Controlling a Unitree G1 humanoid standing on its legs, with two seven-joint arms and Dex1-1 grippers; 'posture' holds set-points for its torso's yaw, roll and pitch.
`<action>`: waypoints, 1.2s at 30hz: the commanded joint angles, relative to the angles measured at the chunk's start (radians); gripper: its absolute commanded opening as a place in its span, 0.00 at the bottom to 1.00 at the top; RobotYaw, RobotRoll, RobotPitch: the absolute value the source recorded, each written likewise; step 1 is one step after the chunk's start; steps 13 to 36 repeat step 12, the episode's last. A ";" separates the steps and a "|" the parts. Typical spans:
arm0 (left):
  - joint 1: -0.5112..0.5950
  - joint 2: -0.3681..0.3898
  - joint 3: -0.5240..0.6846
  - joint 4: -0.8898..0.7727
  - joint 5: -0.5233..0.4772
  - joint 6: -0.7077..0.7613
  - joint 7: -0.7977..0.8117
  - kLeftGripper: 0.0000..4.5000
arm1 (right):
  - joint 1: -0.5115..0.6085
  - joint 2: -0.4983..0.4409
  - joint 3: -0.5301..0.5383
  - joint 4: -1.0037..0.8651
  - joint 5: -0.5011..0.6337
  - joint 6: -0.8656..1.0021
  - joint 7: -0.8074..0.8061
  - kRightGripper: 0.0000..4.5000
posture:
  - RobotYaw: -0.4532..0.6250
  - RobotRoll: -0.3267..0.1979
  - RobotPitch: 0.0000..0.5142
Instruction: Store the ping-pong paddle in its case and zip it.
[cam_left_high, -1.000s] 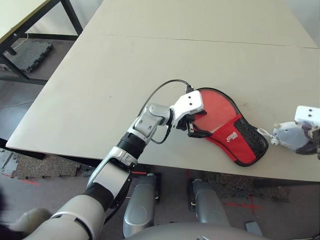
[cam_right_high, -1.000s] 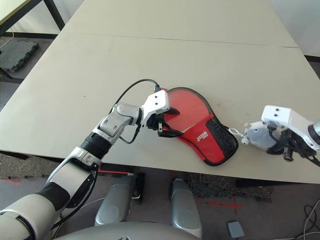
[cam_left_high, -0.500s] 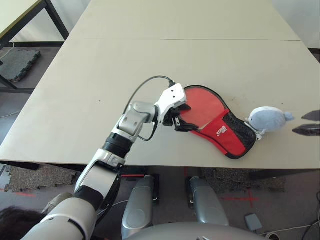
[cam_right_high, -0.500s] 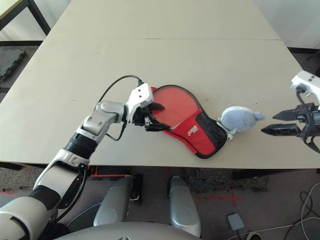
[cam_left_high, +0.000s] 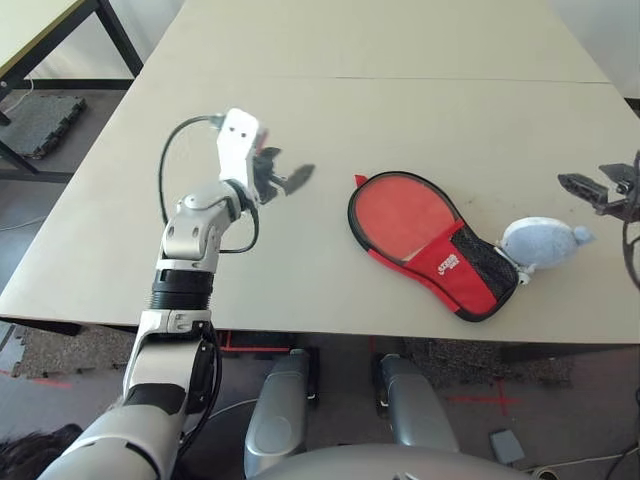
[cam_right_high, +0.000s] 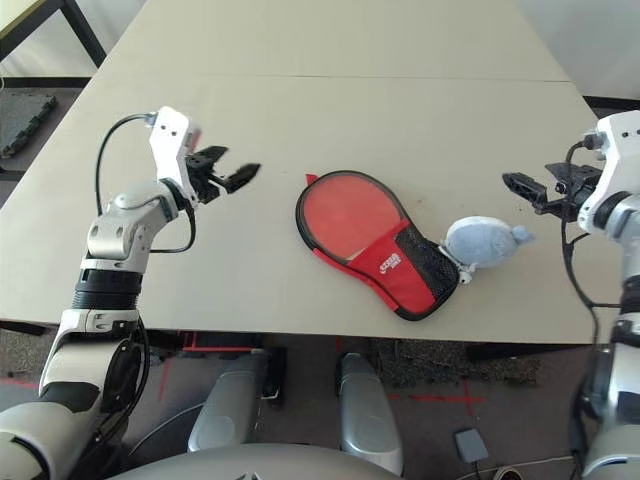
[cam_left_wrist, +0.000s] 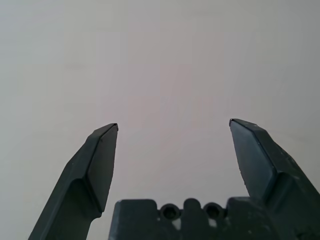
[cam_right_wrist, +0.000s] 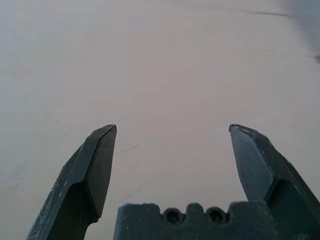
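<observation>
Left to right across the beige table (cam_left_high: 420, 110). Left gripper (cam_left_high: 278, 178) raised above the bare tabletop, fingers (cam_left_wrist: 97, 160) spread wide, holding nothing. Well apart to its right, the case (cam_left_high: 425, 240) flat near the table's front edge: round red end toward the left gripper, narrow end with black mesh pocket (cam_left_high: 488, 270) and white logo toward the right. Black zipper edging appears run all round, so probably zipped; no paddle to be seen outside it, presumably stored within, though not certain. Grey-blue plush charm (cam_left_high: 540, 242) touching the narrow end, tethered by a short cord. Right gripper (cam_right_high: 528, 187) further right, above and beyond the charm, apart from it, fingers (cam_right_wrist: 95, 167) likewise parted and empty.

Handling, as a judgement: light soft fabric pouch, likely stiffened by a rigid bat inside; liable to slide on the smooth table under a sideways push. Best taken by a pinch at the black edging or the narrow handle end; charm soft and squashy, a weak hold that would only swing the case.
</observation>
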 joint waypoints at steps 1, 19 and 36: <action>0.011 0.006 0.042 0.138 0.069 -0.193 0.200 1.00 | 0.011 0.060 -0.054 0.037 -0.015 -0.137 -0.214 0.99 | 0.47 0.62 0.30; -0.009 0.046 0.070 0.339 0.069 -0.486 0.355 1.00 | -0.008 0.158 -0.078 0.116 0.022 -0.253 -0.362 0.99 | 0.44 0.62 0.27; -0.009 0.046 0.070 0.339 0.069 -0.486 0.355 1.00 | -0.008 0.158 -0.078 0.116 0.022 -0.253 -0.362 0.99 | 0.44 0.62 0.27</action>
